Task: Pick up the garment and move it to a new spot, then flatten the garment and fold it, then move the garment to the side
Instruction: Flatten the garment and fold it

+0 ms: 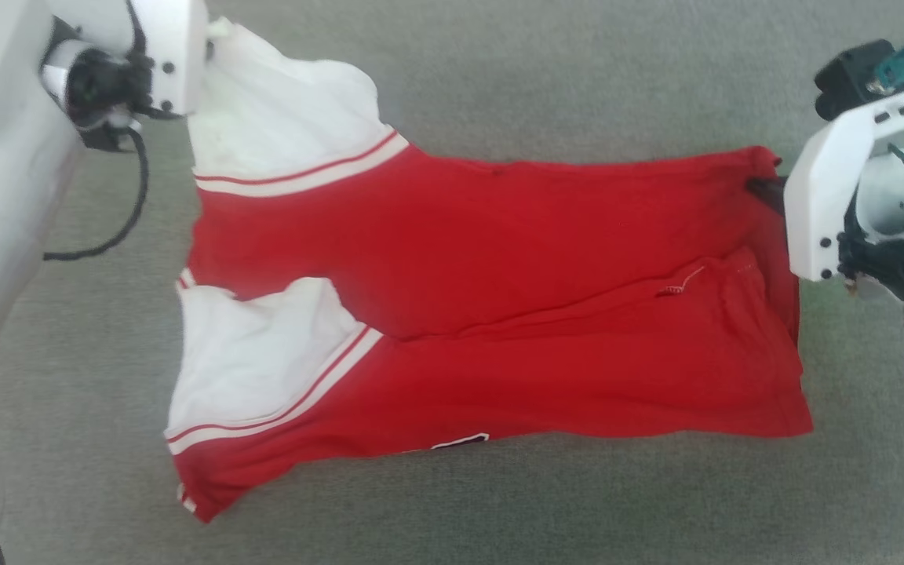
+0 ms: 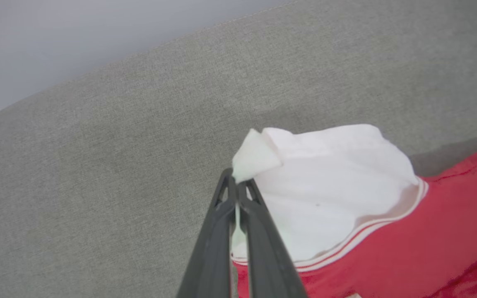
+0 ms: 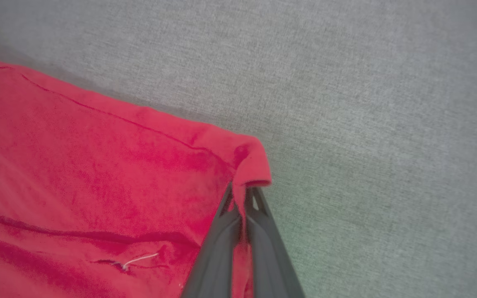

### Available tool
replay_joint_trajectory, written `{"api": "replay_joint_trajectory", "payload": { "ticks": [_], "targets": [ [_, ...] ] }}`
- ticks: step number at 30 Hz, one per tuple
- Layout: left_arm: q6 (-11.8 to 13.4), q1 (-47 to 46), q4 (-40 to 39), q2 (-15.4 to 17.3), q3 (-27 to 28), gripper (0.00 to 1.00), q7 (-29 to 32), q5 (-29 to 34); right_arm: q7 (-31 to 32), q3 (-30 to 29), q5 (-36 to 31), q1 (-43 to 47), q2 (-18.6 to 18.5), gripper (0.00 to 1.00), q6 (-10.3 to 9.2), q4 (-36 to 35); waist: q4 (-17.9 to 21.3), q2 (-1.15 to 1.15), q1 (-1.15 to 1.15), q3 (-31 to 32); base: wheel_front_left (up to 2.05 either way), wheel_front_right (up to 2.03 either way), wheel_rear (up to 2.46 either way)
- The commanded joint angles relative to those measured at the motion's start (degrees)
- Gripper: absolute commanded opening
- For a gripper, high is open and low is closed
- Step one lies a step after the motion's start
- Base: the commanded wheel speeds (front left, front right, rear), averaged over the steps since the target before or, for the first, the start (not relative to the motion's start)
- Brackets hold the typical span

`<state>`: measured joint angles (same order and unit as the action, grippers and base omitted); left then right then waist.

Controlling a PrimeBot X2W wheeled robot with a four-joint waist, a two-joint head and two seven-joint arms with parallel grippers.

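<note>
Evidently to fold its far side over, the left hand (image 2: 236,184) pinches a white sleeve tip (image 2: 255,159) and the right hand (image 3: 243,198) a red hem corner (image 3: 251,165), the garment (image 1: 499,235) stretched between them on grey upholstery (image 1: 499,502).

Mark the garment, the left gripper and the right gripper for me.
garment (image 1: 499,235): head view, on the red body panel.
left gripper (image 2: 236,183): left wrist view, between the fingertips pinching the white sleeve corner.
right gripper (image 3: 243,194): right wrist view, between the fingertips pinching a red corner.
</note>
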<state>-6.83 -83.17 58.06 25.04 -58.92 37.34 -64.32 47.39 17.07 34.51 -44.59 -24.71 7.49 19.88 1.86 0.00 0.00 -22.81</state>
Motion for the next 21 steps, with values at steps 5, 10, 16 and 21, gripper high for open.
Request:
{"api": "replay_joint_trajectory", "payload": {
  "ticks": [5,10,16,21],
  "targets": [
    [0.79,2.86,-5.38,1.52,-1.31,0.0,1.6,0.7,1.32,-2.77,-0.29,4.64,-0.94,0.0,0.0,-3.91,-3.5,0.0,0.0,4.95,0.0,0.0,0.0],
    [3.88,6.61,-13.78,4.09,-1.74,0.0,3.49,-0.08,3.74,-6.36,-0.93,9.26,-1.59,0.0,0.0,-8.52,-5.23,0.0,0.0,7.52,0.0,0.0,0.0],
    [10.85,13.38,-29.45,9.88,-1.91,0.0,6.51,-1.84,7.71,-10.31,-1.11,15.7,-1.96,0.0,0.01,-14.74,-6.47,0.0,0.0,9.55,0.0,0.0,0.0],
    [18.16,20.27,-45.25,16.31,-2.02,0.0,8.33,-3.36,10.72,-13.63,-0.42,21.41,-1.9,0.0,0.0,-18.9,-6.87,0.0,0.0,10.15,0.0,0.0,0.0]
  ]
}}
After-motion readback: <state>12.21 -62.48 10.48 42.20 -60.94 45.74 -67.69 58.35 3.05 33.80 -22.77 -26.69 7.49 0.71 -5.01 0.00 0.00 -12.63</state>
